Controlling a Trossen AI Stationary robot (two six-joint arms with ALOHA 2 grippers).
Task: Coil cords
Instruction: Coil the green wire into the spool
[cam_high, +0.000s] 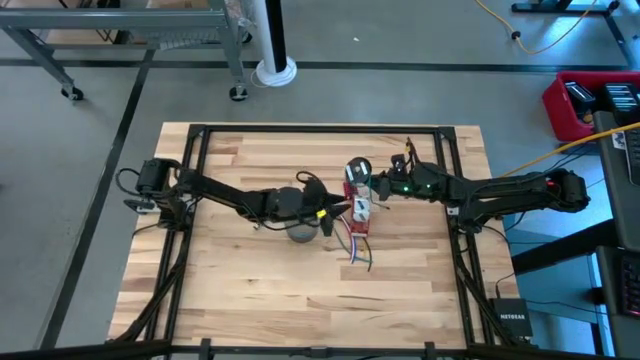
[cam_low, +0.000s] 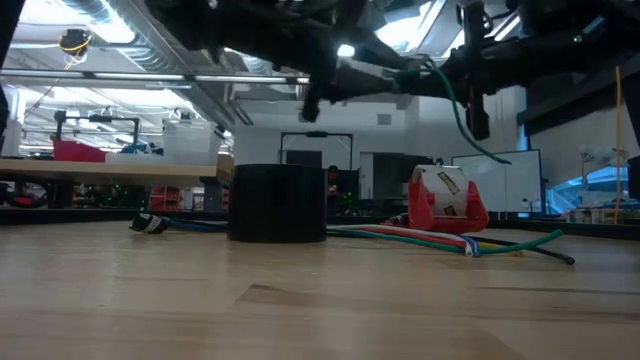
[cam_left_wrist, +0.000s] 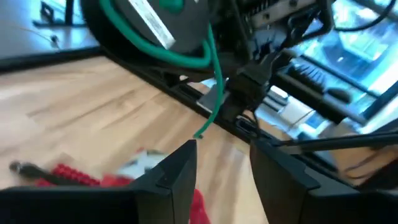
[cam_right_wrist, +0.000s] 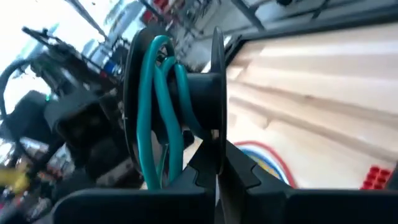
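So the black plastic spool (cam_right_wrist: 177, 106) wound with thin green cord (cam_right_wrist: 155, 112) is clamped by the right gripper (cam_right_wrist: 214, 165) above the red tape dispenser (cam_low: 447, 205), tail dangling free. The left gripper (cam_left_wrist: 221, 165) is partly open beside it, empty, probably for re-gripping.

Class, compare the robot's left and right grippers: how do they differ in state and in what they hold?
The left gripper is open; the right gripper is shut. The left gripper holds nothing, with the green cord's loose end hanging just beyond its fingers; the right gripper clamps the spool that carries the cord. Both are raised above the table.
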